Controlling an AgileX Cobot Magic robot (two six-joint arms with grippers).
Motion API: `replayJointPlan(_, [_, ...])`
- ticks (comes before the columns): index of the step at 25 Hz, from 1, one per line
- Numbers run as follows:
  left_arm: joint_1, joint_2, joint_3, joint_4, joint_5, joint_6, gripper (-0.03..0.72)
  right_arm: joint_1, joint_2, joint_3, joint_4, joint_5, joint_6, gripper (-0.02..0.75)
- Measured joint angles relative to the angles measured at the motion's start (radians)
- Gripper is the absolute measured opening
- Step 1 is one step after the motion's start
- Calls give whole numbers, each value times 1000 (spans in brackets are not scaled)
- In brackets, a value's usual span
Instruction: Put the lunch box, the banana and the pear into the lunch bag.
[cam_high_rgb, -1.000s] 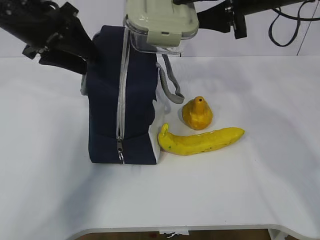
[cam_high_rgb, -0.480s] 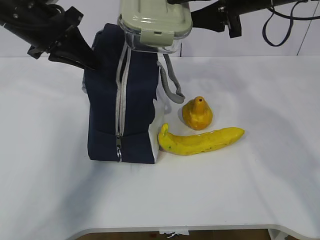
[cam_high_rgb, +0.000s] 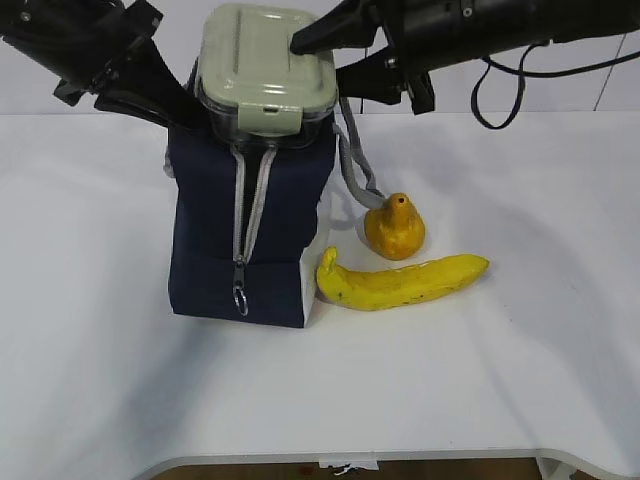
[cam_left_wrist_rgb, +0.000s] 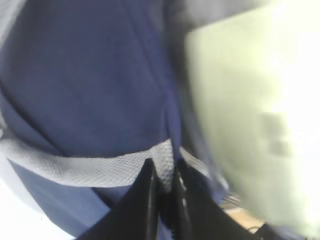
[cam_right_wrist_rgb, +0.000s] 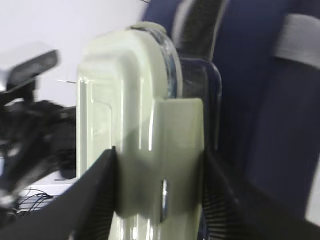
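Exterior view: we see the lunch box (cam_high_rgb: 262, 75) tilted at the mouth of the upright lunch bag (cam_high_rgb: 245, 235), clamped by the right gripper (cam_high_rgb: 318, 52). The pear (cam_high_rgb: 394, 227) and banana (cam_high_rgb: 403, 281) lie just right of the bag on the table (cam_high_rgb: 520, 330).

Left wrist: the left gripper (cam_left_wrist_rgb: 165, 176) pinches the bag's grey webbing handle (cam_left_wrist_rgb: 90, 167).

Right wrist: black fingers (cam_right_wrist_rgb: 92, 195) squeeze the box's sage-green lid and clear base.

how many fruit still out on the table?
2. The pear sits on the table just right of the lunch bag. The banana lies in front of it, its stem end near the bag's base. None visible elsewhere; the bag's inside can't be seen.
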Motion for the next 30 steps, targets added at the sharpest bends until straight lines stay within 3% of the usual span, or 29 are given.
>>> replayJointPlan(10, [2, 0, -10, 17, 32, 0, 15, -34, 29, -4, -223, -172, 0, 372])
replayJointPlan(22, [2, 0, -11, 39, 32, 0, 15, 110, 130, -102, -202, -176, 0, 372])
replayJointPlan(30, [2, 0, -11, 49, 33, 0, 15, 121, 258, -159, -191, -185, 0, 372])
